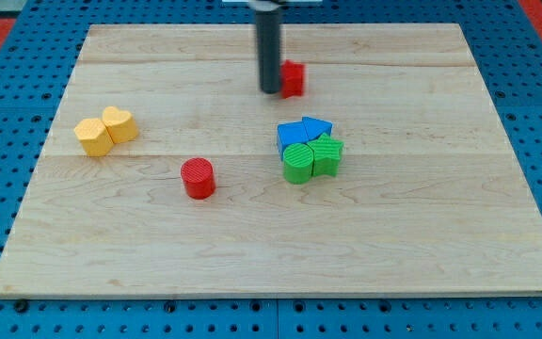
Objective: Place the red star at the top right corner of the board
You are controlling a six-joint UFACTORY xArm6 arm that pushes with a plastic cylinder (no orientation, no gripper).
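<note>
The red star [294,78] lies in the upper middle of the wooden board [440,245]; its left part is hidden by my rod. My tip [270,91] rests on the board touching the star's left side. The board's top right corner [454,33] is far to the star's right and slightly higher.
A red cylinder [198,178] stands left of centre. Two blue blocks [304,132] and two green blocks [311,158] form a cluster just below the star. Two yellow blocks [106,130] sit together at the view's left. Blue pegboard surrounds the board.
</note>
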